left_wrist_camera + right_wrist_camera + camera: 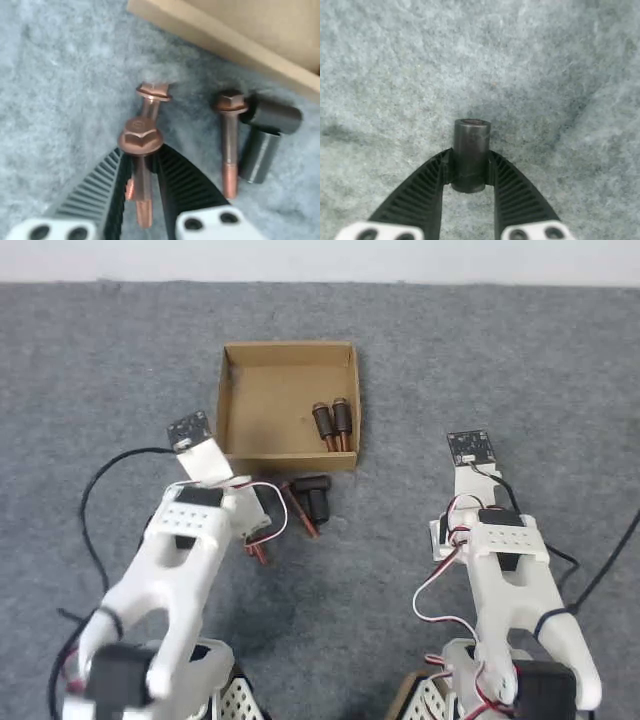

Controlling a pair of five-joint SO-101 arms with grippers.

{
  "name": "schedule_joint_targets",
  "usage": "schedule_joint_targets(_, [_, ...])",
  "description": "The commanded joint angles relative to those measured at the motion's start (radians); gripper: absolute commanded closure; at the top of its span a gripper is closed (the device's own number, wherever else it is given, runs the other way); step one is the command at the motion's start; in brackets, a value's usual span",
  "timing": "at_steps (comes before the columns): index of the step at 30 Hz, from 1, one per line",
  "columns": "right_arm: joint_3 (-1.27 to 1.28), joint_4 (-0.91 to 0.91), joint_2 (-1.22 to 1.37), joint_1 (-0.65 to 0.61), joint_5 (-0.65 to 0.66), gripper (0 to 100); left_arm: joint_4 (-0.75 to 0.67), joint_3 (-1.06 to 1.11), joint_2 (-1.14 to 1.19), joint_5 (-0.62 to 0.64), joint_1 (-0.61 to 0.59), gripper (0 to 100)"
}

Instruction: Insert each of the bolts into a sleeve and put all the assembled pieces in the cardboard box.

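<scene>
Cardboard box holding two assembled pieces, left hand gripping a bolt, right hand gripping a sleeve

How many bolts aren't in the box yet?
3. The first bolt is in the left hand. A second bolt lies on the carpet just past it. A third bolt lies beside the sleeves near the box. More may be hidden.

bolts loose: 3 | sleeves empty: 3 | assembled pieces: 2 | cardboard box: 1
</scene>
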Motion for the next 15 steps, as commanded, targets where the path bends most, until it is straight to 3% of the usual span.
schedule_joint_targets(1, [-0.058,-0.008,-0.008,0.001,0.020,99.2,-0.025,0.025,-0.180,-0.018,-0.008,99])
schedule_joint_targets(6, [-0.058,-0.008,-0.007,0.001,0.017,99.2,-0.032,0.070,-0.276,-0.020,-0.061,99])
schedule_joint_targets(9, [-0.058,-0.007,-0.007,0.001,0.015,99.2,-0.123,0.102,-0.276,-0.028,-0.129,99])
schedule_joint_targets(12, [-0.058,-0.007,-0.005,0.001,0.015,99.2,-0.219,0.159,-0.276,-0.110,-0.166,99])
schedule_joint_targets(15, [-0.058,-0.007,-0.005,0.001,0.015,99.2,-0.227,0.193,-0.276,-0.143,-0.175,99])
